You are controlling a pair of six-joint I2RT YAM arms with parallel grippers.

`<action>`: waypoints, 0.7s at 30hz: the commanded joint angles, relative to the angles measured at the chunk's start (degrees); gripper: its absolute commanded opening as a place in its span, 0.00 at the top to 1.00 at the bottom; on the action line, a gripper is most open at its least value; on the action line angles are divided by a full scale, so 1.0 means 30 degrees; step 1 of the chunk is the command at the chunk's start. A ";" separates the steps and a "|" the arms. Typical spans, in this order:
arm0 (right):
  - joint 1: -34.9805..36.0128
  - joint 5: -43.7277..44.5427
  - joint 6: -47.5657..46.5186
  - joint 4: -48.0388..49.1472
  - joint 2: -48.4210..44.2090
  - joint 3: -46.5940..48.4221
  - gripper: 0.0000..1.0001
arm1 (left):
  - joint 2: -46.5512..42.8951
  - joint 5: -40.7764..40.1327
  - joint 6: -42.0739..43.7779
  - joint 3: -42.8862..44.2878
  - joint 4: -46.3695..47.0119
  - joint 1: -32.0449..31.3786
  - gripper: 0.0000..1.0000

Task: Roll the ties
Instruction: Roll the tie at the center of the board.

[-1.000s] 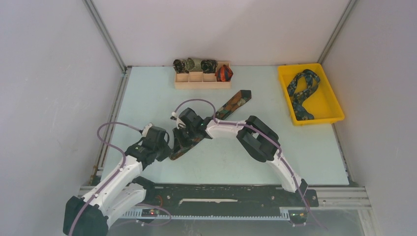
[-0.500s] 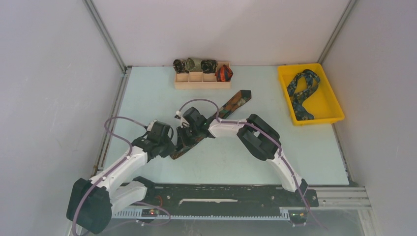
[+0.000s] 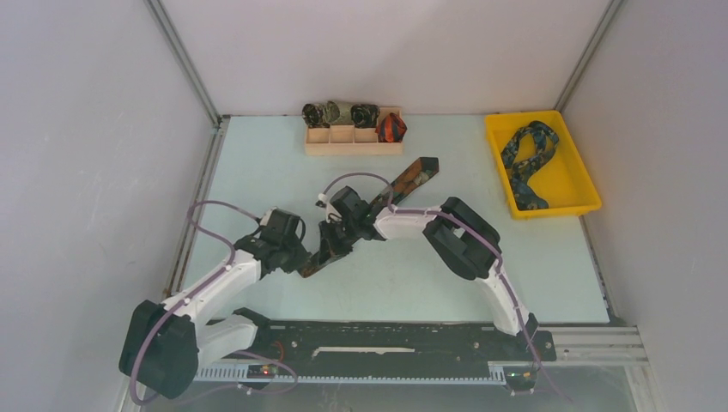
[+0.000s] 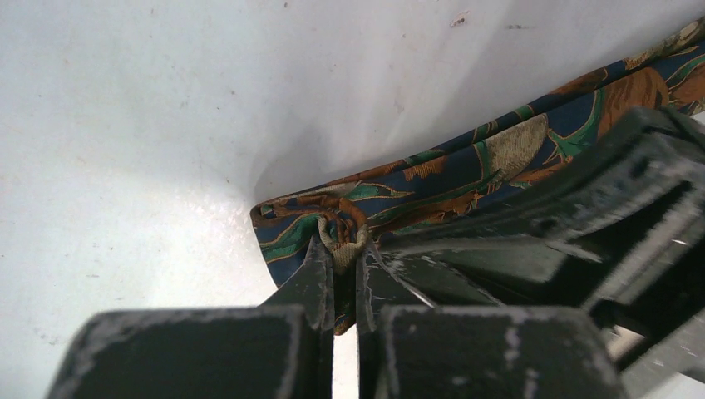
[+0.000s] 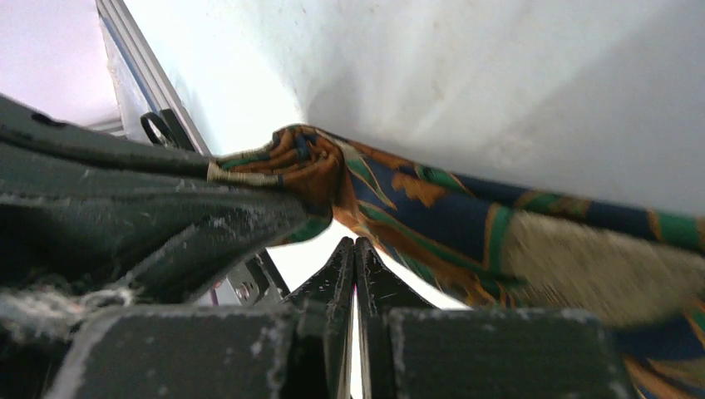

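Observation:
A brown-orange-green tie (image 3: 410, 178) lies slanted across the middle of the table, its near end curled into a small roll (image 4: 332, 218). My left gripper (image 4: 342, 248) (image 3: 309, 259) is shut on that rolled end, with beige fabric pinched between its tips. My right gripper (image 5: 355, 243) (image 3: 336, 235) is shut with nothing between its fingers; its tips sit right beside the tie's (image 5: 432, 199) edge, close to the roll. The left gripper's fingers (image 5: 166, 208) fill the left of the right wrist view.
A wooden divider box (image 3: 352, 148) at the back holds three dark rolled ties (image 3: 341, 112) and a red-orange one (image 3: 391, 128). A yellow tray (image 3: 549, 209) at the back right holds a loose navy and teal tie (image 3: 525, 159). Side walls stand close on both sides.
The left arm has shifted slightly right and forward, still at the tie's near end. The right gripper has shifted slightly right and back along the tie.

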 commanded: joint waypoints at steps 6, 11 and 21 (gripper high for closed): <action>-0.1938 0.0995 -0.1316 -0.0641 -0.3333 -0.1445 0.95 | 0.1120 -0.0125 0.0481 0.0649 0.0746 -0.0269 0.96; -0.2322 0.0923 -0.1328 -0.0572 -0.3526 -0.1702 0.96 | 0.1479 -0.0154 0.0495 0.0960 0.0716 -0.0533 0.66; -0.2408 0.0849 -0.1258 -0.0482 -0.3527 -0.1703 0.96 | 0.1143 -0.0816 -0.0030 0.1530 0.0334 -0.1175 0.40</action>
